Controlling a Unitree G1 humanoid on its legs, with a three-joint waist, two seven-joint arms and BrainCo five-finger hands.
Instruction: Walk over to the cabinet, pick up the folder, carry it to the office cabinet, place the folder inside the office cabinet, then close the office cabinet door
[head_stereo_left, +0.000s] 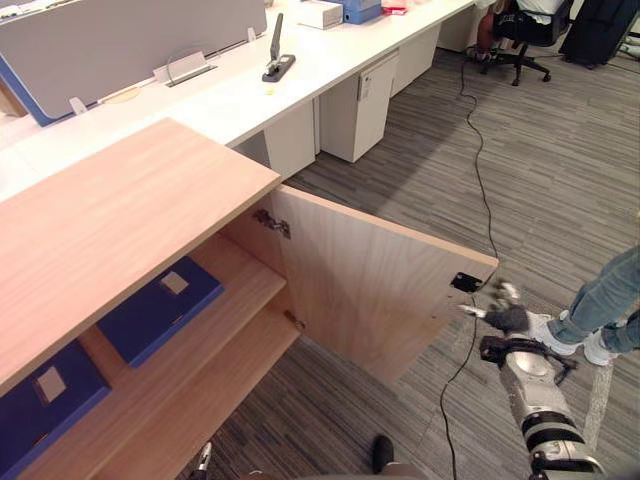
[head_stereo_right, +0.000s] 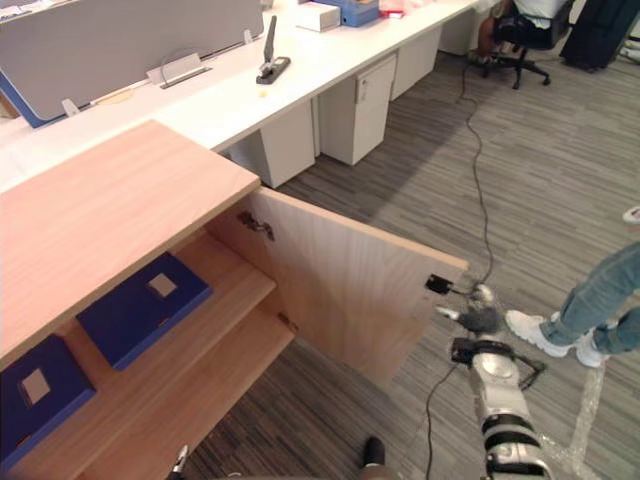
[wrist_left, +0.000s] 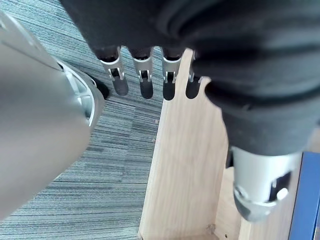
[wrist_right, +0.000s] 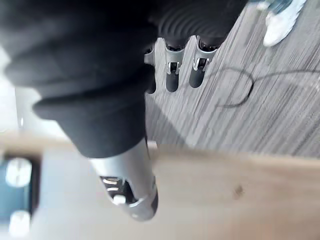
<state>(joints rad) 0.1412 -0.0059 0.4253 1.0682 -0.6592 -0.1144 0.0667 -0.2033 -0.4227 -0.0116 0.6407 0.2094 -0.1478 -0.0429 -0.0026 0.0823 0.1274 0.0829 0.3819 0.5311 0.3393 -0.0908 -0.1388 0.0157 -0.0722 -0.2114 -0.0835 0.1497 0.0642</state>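
The right hand (head_stereo_left: 507, 318), fingers relaxed and empty, sits just right of the open cabinet door (head_stereo_left: 370, 285), at its free edge by the handle (head_stereo_left: 464, 282); hinges (head_stereo_left: 272, 223) lie far left

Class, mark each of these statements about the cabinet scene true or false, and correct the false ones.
1. The cabinet door stands open. True.
2. The cabinet holds no folders. False: two blue folders lie on a shelf inside.
3. The right hand is by the door's free edge. True.
4. The left hand grips a folder. False: its fingers are straight and hold nothing.
5. A person's legs show on the floor beyond the right hand. True.
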